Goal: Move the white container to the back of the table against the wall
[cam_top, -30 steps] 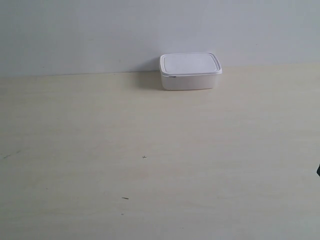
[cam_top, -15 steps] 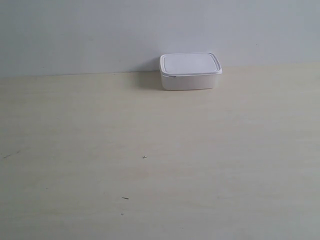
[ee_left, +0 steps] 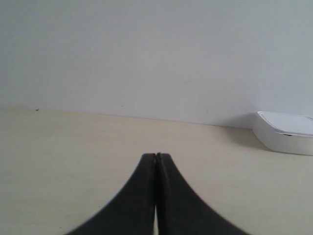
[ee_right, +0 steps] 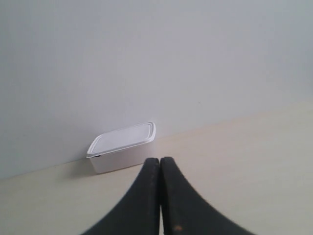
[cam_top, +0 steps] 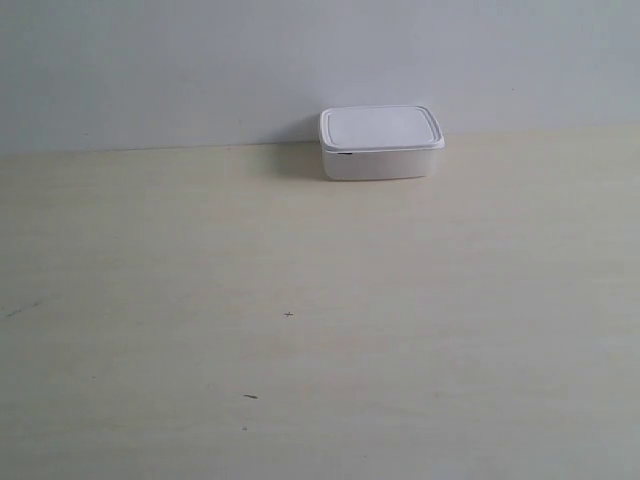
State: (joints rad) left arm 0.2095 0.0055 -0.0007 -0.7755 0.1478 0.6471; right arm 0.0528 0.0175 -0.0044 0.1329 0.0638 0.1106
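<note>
The white container sits with its lid on at the back of the table, touching or nearly touching the wall. No arm shows in the exterior view. In the left wrist view my left gripper is shut with nothing in it, and the white container lies far off by the wall. My right gripper is also shut and empty, well short of the white container by the wall.
A few tiny dark specks mark the table. Pale wood surface stretches between both grippers and the container.
A dark sliver at the exterior view's right edge one second ago has left the view. The container has not moved.
</note>
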